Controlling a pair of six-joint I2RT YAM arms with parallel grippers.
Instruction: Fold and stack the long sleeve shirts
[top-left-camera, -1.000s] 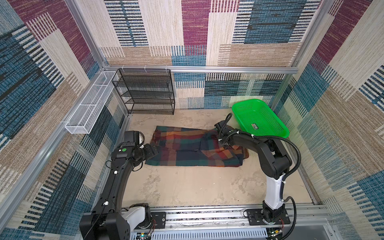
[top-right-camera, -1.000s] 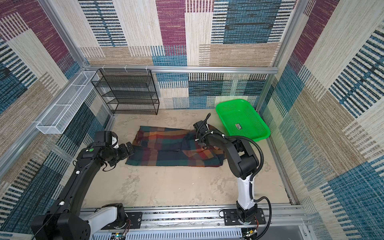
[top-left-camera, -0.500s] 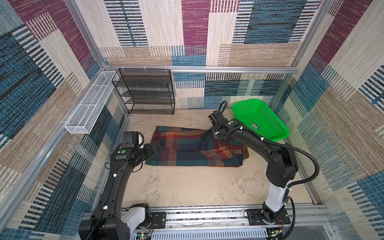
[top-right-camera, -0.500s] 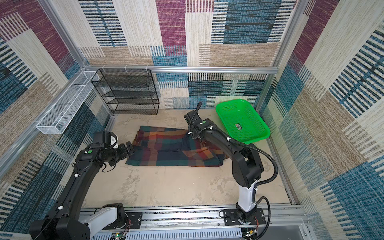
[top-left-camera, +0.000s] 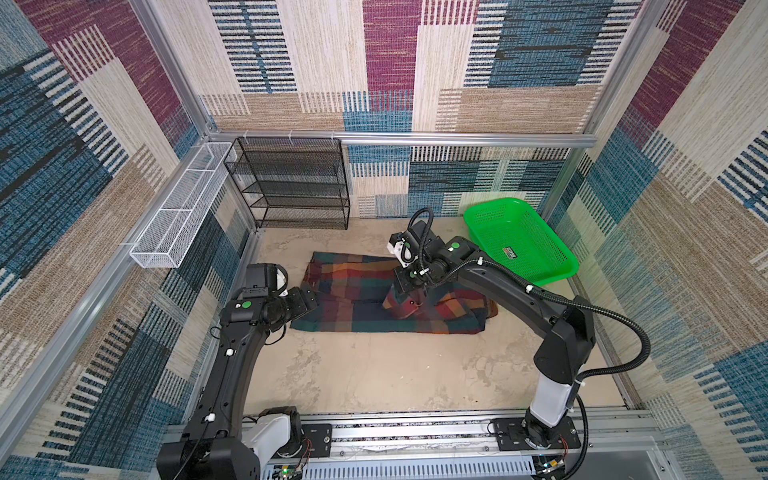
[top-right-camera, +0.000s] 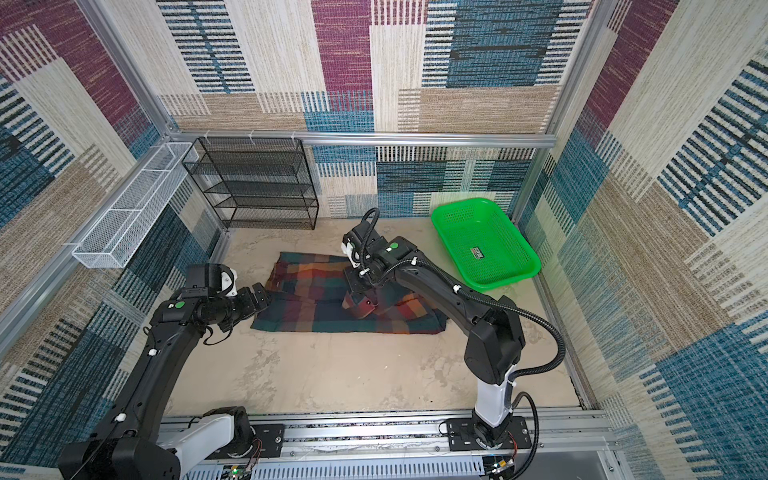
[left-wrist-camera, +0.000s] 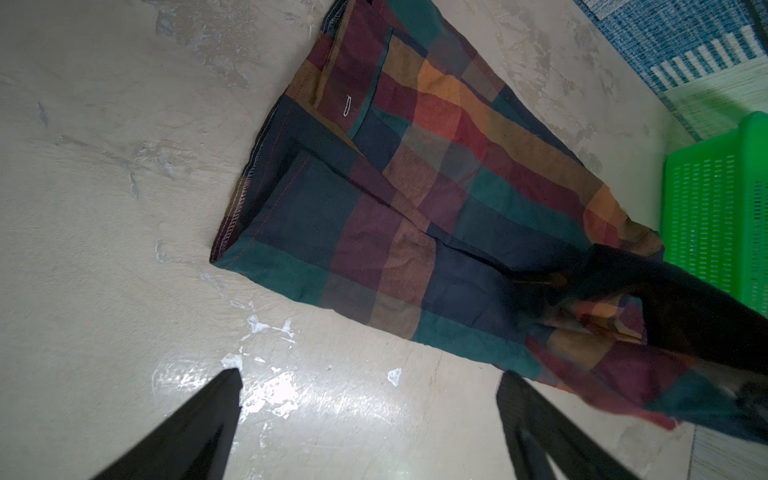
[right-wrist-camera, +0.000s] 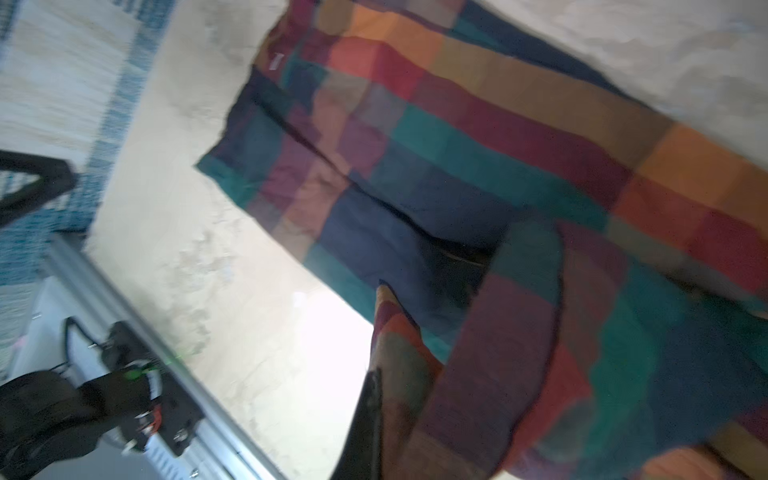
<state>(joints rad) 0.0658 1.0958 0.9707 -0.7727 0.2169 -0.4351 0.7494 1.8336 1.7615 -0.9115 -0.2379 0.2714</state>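
Beige tabletop (top-left-camera: 374, 374) carries our plaid long sleeve shirt (top-left-camera: 345, 291), long axis left to right between both arms. Our right gripper (top-left-camera: 410, 296) is clamped on a raised fold near its middle; our left gripper (top-left-camera: 312, 298), jaws apart, hovers at its left end.

The tips of the right gripper (top-left-camera: 409, 294) are hidden by the plaid shirt (top-left-camera: 353, 286). The right wrist view is blurred.

Left fingers (left-wrist-camera: 199, 424) spread wide; right fingers (right-wrist-camera: 366, 424) pinched shut.
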